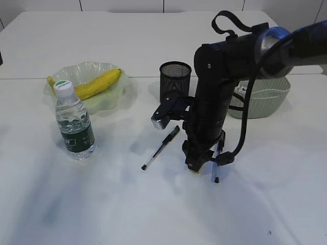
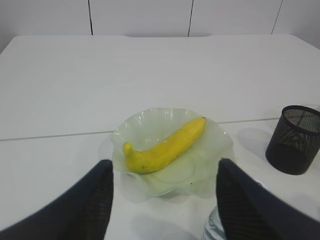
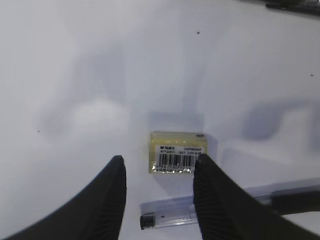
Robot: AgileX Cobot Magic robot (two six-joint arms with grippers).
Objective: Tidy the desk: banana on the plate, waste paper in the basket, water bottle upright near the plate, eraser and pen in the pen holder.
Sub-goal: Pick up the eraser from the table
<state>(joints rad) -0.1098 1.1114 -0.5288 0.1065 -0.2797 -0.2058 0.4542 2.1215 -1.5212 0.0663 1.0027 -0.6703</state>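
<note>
Eraser (image 3: 177, 152), tiny pale yellow rectangular block with a white barcode sticker: one. Lying flat on the white table (image 1: 153, 214), well in front of the black wire-mesh cylindrical pen holder (image 1: 175, 81), between the two pens.

Right gripper (image 3: 159, 175): hanging low over the eraser, jaws standing apart, gripping nothing; the right fingertip (image 3: 202, 170) is sitting at the block's right edge, the left one well clear of it.

Left gripper (image 2: 162, 195): hovering open and empty, looking onto the plate.

Risks, as judged:
- Jaws are sitting off-centre on the block; closing now is likely pushing it sideways or tipping it out.
- Clear-barrelled pen (image 3: 220, 210) is lying just beside the eraser, under the fingers; closing is liable to pinch or roll it too.

Count:
- Pens, dark-capped, clear-barrelled: two, one in front of the holder (image 1: 161, 148), the other under the right arm.
- Yellow curved banana (image 2: 165, 147): one, on the translucent pale green ruffled plate (image 2: 220, 150), left of the holder.
- Clear plastic water bottle with white cap and dark green label (image 1: 74, 122): one, upright, left of the holder.
- Sage-green perforated plastic basket (image 1: 265, 99): one, right of the holder.
</note>
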